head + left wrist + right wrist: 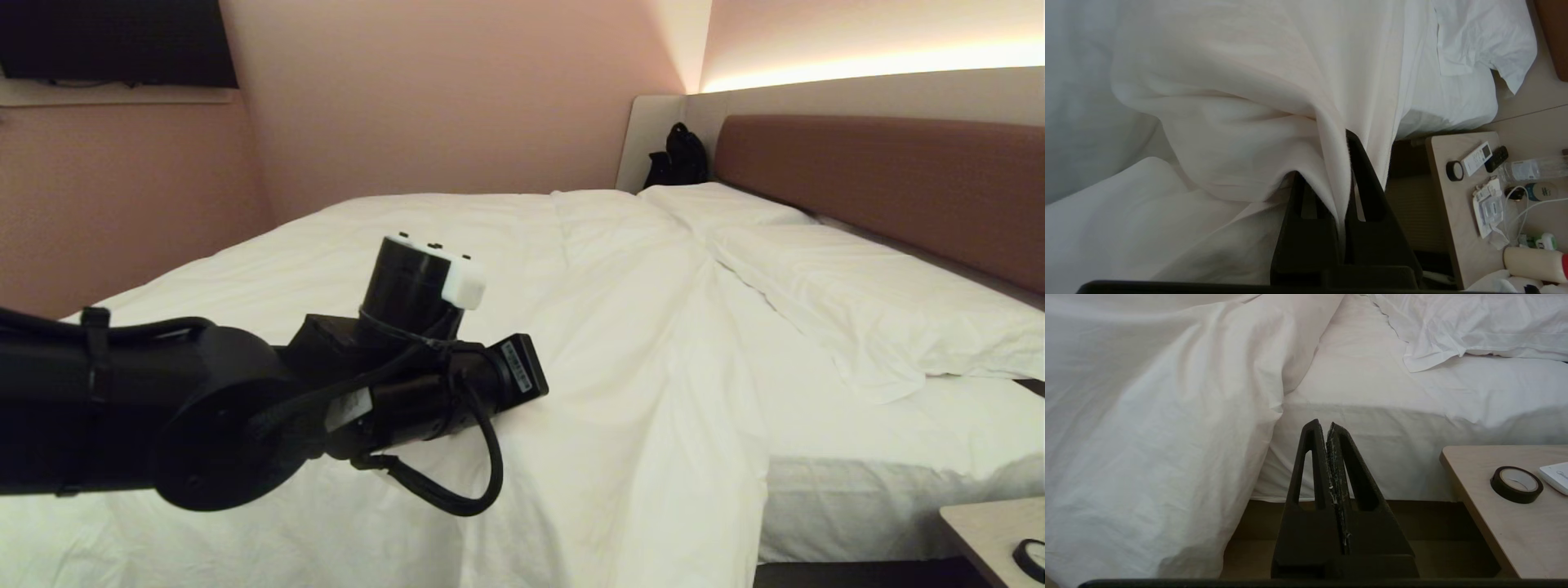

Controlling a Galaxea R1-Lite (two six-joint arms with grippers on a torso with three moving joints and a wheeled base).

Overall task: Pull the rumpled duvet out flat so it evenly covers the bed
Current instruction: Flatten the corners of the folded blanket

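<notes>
You are pinching a fold of the duvet [1257,102] between the left gripper [1341,179] fingers to drag it over the bed [882,482], while the right gripper [1327,428] is waiting closed and empty beside the mattress.

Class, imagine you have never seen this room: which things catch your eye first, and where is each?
The black left arm reaches across the foreground over the white duvet on the bed. The left gripper has its jaws shut on a fold of the duvet. Two white pillows lie below the reddish-brown headboard.
</notes>
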